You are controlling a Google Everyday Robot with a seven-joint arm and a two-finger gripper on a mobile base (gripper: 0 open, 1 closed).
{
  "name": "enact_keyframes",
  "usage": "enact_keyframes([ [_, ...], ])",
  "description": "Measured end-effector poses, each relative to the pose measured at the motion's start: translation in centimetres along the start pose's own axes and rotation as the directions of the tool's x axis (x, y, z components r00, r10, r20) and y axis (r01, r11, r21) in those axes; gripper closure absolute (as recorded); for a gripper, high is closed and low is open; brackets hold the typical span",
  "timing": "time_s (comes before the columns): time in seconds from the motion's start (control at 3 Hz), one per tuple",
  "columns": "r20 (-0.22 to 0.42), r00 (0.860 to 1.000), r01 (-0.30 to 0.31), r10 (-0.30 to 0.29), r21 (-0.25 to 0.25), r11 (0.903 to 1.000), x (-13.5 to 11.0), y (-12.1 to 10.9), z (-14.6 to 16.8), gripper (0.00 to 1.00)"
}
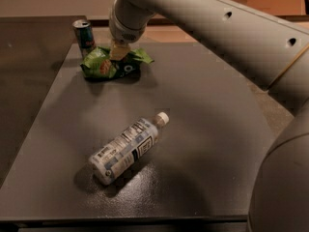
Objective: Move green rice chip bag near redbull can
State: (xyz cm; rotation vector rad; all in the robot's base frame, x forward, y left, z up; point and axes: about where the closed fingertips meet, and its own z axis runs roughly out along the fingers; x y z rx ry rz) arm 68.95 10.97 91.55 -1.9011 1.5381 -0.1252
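My hand is down on the bright-green foil snack bag, which lies just beside the slim blue-and-silver can on the dark bench. I cannot tell whether it grips. I judge the bag light, soft and slippery, best pinched at a bunched fold.

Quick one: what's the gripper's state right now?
Gripper: down at the chip bag, near the can; whether it is open, closed or holding the bag cannot be told.

On the table, the redbull can is standing at upper left; the green rice chip bag is lying just beside it, under the gripper; the bottle is lying lower centre.
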Motion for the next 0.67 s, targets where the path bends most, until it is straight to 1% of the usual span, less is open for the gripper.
enact_keyframes([
  [0.33, -0.017, 1.0, 0.001, -0.001, 0.004, 1.0, 0.56, -0.33, 0.19, 0.0],
  [0.67, -0.017, 1.0, 0.001, -0.001, 0.004, 1.0, 0.56, -0.33, 0.2, 0.0],
])
